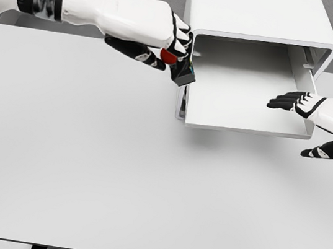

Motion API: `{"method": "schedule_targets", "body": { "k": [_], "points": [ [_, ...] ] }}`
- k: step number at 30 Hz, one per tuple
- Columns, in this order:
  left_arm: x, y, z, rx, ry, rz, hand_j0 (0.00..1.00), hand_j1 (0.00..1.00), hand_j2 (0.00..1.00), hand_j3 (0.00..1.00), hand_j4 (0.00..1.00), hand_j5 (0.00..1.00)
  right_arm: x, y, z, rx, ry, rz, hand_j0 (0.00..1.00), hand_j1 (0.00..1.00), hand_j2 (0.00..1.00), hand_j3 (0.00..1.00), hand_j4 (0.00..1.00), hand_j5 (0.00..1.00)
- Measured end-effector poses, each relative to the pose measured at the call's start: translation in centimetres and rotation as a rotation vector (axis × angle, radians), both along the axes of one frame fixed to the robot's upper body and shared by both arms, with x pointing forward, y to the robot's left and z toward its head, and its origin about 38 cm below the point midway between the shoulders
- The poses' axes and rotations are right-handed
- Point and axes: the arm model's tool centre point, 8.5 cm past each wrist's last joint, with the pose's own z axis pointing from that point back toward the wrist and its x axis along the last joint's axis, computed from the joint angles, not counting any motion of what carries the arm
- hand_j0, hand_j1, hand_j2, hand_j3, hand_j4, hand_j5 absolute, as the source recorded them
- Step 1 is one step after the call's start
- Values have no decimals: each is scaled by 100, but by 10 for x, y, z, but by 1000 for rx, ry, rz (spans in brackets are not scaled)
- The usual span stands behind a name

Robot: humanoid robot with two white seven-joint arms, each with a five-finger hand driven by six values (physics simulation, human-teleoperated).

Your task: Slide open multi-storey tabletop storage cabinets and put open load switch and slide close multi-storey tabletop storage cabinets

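The switch (178,64), dark with a red part, is hanging at the left rim of the open drawer (242,120), gripped by the left hand (165,46). The right hand (317,125) is hovering with fingers spread, holding nothing, over the drawer's right front corner, below the cabinet (258,13) on the table (85,162).

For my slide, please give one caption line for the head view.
Left hand carries the load switch to the open drawer; right hand waits open.

Left robot hand (165,46) grips load switch (181,67) at the left edge of the pulled-out drawer (244,105) of cabinet (258,16). Right robot hand (317,125) open at the drawer's right front corner, above worktop (115,173).
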Motion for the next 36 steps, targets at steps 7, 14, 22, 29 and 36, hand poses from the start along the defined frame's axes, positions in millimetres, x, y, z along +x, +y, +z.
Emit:
{"method": "schedule_targets", "body": {
  "k": [7, 14, 22, 29, 36],
  "points": [
    [7, -22, -3, 1, 4, -23, 42, 42, 42, 42, 42, 42, 0, 1, 0, 5, -1, 2, 100, 100, 100, 100, 100, 100],
    [11, -37, 2, 4, -8, -41, 42, 42, 42, 42, 42, 42, 0, 2, -2, 6, 4, 3, 100, 100, 100, 100, 100, 100],
    [19, -57, -6, 27, -3, -49, 42, 42, 42, 42, 42, 42, 0, 2, -3, 4, 7, 3, 100, 100, 100, 100, 100, 100],
    [22, -72, -14, 61, -1, -61, 42, 42, 42, 42, 42, 42, -1, 2, -4, 5, 10, 3, 100, 100, 100, 100, 100, 100],
    [23, -78, -20, 86, 3, -68, 42, 42, 42, 42, 42, 42, -1, 2, -4, 5, 9, 3, 100, 100, 100, 100, 100, 100]
  ]
}}
